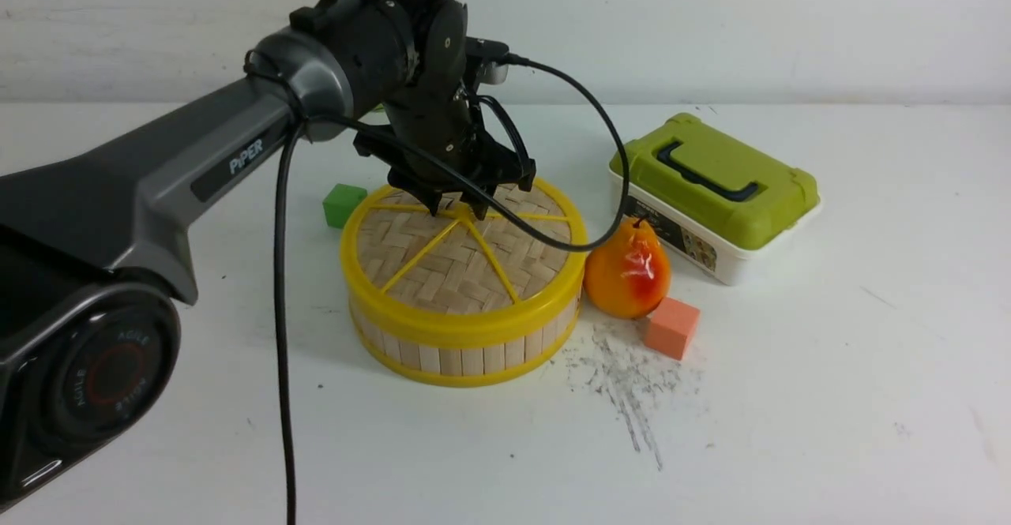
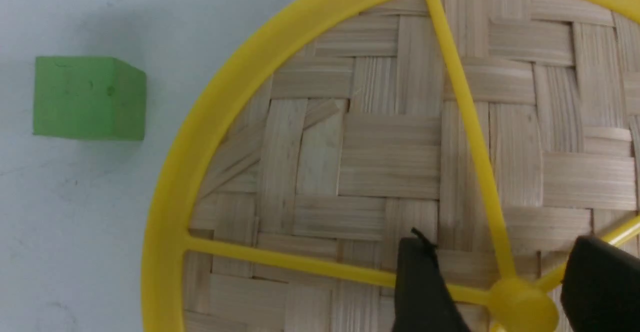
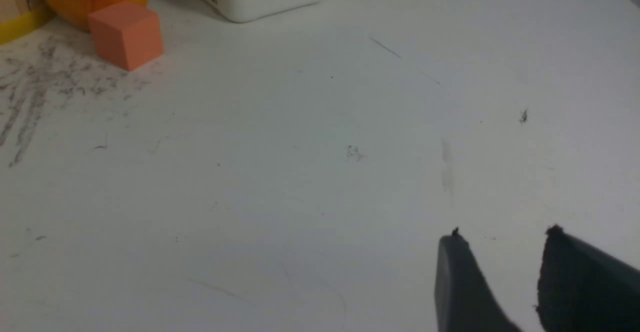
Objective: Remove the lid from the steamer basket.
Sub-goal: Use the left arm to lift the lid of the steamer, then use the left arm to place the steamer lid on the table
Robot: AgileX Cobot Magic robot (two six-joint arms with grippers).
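Lid squarely atop steamer basket, mid-table. Left gripper down over the hub, fingers parted either side, perhaps touching the weave. Right gripper likewise released, above bare table, well apart from the basket. Pear just right of the basket, green cube at its far left.

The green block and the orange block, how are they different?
The green block is green; the orange block is orange. The green block sits by itself to the left of the steamer basket, farther back. The orange block sits to the basket's right, nearer the front, close beside the pear. Both are small cubes on the white table.
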